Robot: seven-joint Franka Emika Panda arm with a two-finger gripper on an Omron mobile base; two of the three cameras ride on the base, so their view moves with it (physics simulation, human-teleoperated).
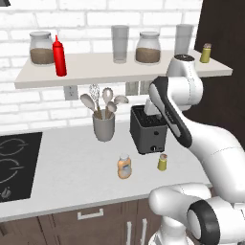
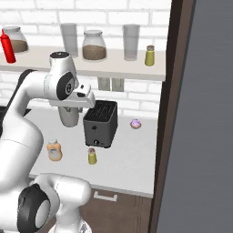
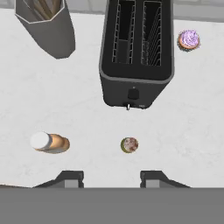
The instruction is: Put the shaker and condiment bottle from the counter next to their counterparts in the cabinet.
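Note:
The shaker point(image 1: 162, 162) point(image 2: 92, 156) stands upright on the counter point(image 1: 72, 167) in front of the toaster; from above its speckled cap point(image 3: 129, 145) lies just ahead of my gripper point(image 3: 111, 177). The orange condiment bottle point(image 1: 124, 167) point(image 2: 54, 150) point(image 3: 50, 142) stands to its left. My gripper hovers high over both, pointing down, open with nothing between its fingers. Up on the cabinet shelf point(image 1: 119, 72) the counterparts stand far apart: a red squeeze bottle point(image 1: 59, 56) point(image 2: 7, 46) at the left and a matching shaker point(image 1: 206, 53) point(image 2: 149, 55) at the right end.
A black toaster point(image 1: 148, 129) point(image 3: 135, 48) and a grey utensil holder point(image 1: 104, 125) stand at the back of the counter, a purple cupcake point(image 2: 135, 123) to the right. Two jars and two glasses point(image 1: 119, 44) line the shelf. A black hob point(image 1: 14, 165) lies left, a dark tall panel point(image 2: 200, 113) right.

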